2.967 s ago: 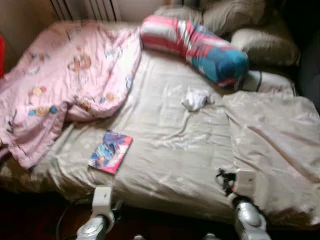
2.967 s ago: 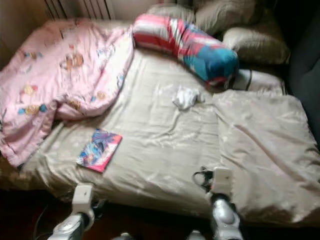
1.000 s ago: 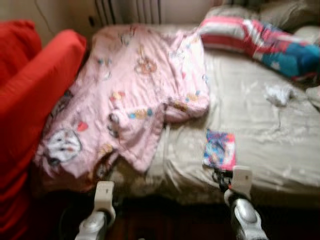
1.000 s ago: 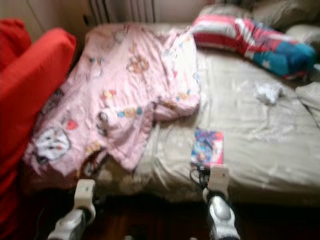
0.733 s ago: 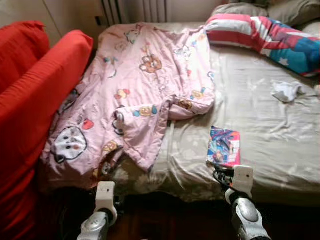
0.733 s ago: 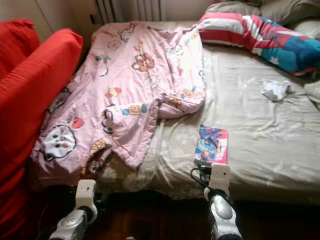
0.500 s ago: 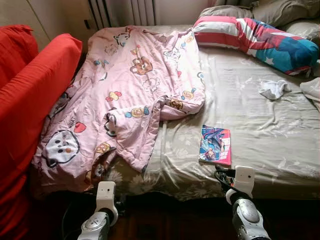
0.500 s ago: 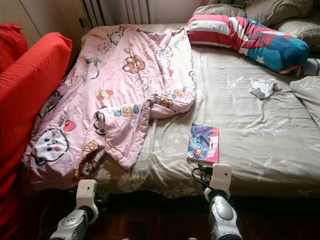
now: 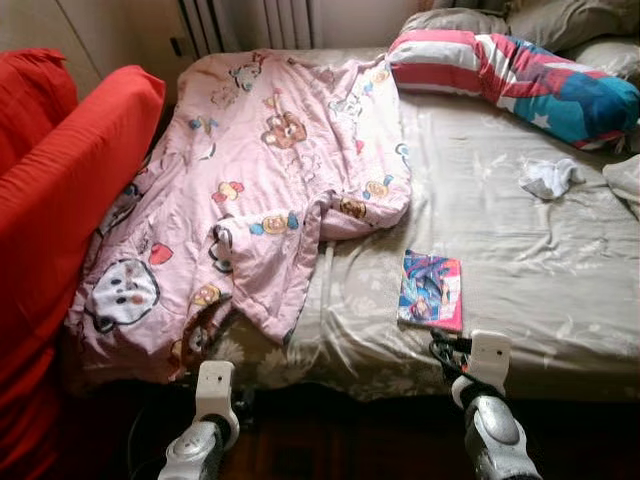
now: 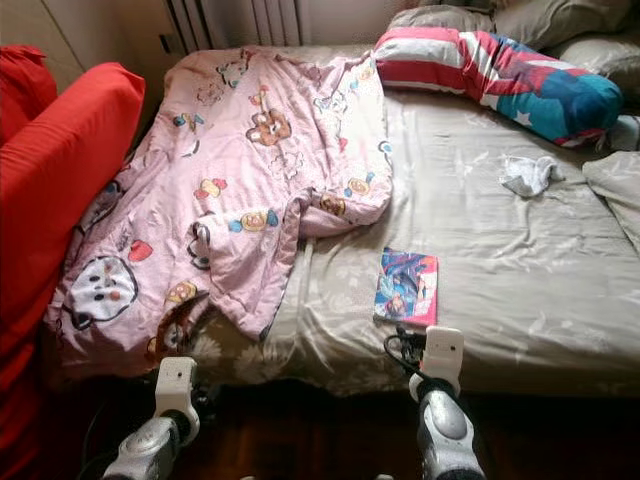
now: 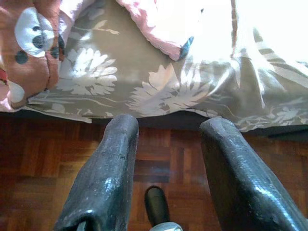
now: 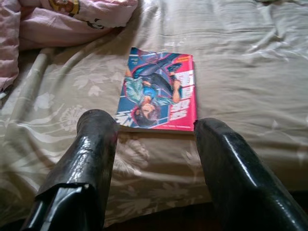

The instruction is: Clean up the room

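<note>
Comic book (image 9: 431, 290) with blue-and-pink cover lying flat, closed, near bed's (image 9: 560, 330) front edge. Pink cartoon-print blanket (image 9: 250, 200) sprawling crumpled over bed's left half, one corner hanging over front edge. Small white crumpled cloth (image 9: 548, 178) resting on sheet near striped bolster pillow (image 9: 520, 82).
</note>
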Robot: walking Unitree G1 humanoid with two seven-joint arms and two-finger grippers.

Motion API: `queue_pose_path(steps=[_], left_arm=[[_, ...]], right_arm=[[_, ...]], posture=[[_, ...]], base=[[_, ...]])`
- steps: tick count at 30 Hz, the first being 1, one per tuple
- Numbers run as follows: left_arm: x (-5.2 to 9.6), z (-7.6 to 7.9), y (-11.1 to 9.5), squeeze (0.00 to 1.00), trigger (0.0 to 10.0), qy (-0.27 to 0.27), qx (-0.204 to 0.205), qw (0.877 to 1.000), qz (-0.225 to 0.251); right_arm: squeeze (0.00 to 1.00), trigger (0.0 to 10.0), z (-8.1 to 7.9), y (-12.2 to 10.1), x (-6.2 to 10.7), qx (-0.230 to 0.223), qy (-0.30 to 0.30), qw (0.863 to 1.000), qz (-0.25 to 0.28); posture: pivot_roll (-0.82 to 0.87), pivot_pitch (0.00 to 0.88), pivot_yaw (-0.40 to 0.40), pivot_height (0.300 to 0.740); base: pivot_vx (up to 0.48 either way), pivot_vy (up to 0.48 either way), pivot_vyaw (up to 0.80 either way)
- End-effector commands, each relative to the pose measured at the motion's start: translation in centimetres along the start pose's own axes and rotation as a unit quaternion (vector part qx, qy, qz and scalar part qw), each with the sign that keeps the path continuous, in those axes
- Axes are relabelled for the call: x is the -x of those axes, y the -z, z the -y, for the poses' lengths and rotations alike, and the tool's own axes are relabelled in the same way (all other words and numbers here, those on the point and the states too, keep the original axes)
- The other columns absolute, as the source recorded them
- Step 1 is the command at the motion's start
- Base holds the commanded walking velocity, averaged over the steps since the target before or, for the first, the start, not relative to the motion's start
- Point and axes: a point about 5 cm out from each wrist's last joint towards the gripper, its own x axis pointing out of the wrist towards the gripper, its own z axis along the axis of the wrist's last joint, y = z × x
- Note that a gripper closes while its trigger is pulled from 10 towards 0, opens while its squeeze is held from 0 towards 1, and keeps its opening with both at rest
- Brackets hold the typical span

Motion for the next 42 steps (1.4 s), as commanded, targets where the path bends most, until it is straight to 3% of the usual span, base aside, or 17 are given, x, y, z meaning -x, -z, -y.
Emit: queue_pose_path(steps=[1,17,25,42], left_arm=[[0.2,-0.3,0.4,0.00,10.0,-0.002,0.001,1.000,-0.005],[0.2,-0.4,0.1,0.00,10.0,-0.005,-0.002,1.000,0.002],[0.2,-0.3,0.2,0.00,10.0,-0.004,-0.002,1.000,0.001],[0.3,-0.3,0.4,0.00,10.0,-0.006,0.001,1.000,0.000]], right_arm=[[0.00,10.0,-0.2,0.4,0.2,-0.004,-0.002,1.000,-0.002],[0.00,10.0,-0.3,0.4,0.2,-0.002,-0.001,1.000,-0.002],[0.00,10.0,-0.3,0.7,0.2,-0.014,0.001,1.000,-0.017],[0.00,10.0,-1.1,-1.0,-0.2,0.009,-0.017,0.999,0.035]], posture=[[-0.07,0.189,0.073,0.740],[-0.07,0.196,0.075,0.740],[-0.06,0.194,0.073,0.740],[-0.06,0.203,0.072,0.740]], base=[[0.285,0.000,0.00],[0.298,0.000,0.00],[0.000,0.000,-0.40],[0.000,0.000,-0.14]])
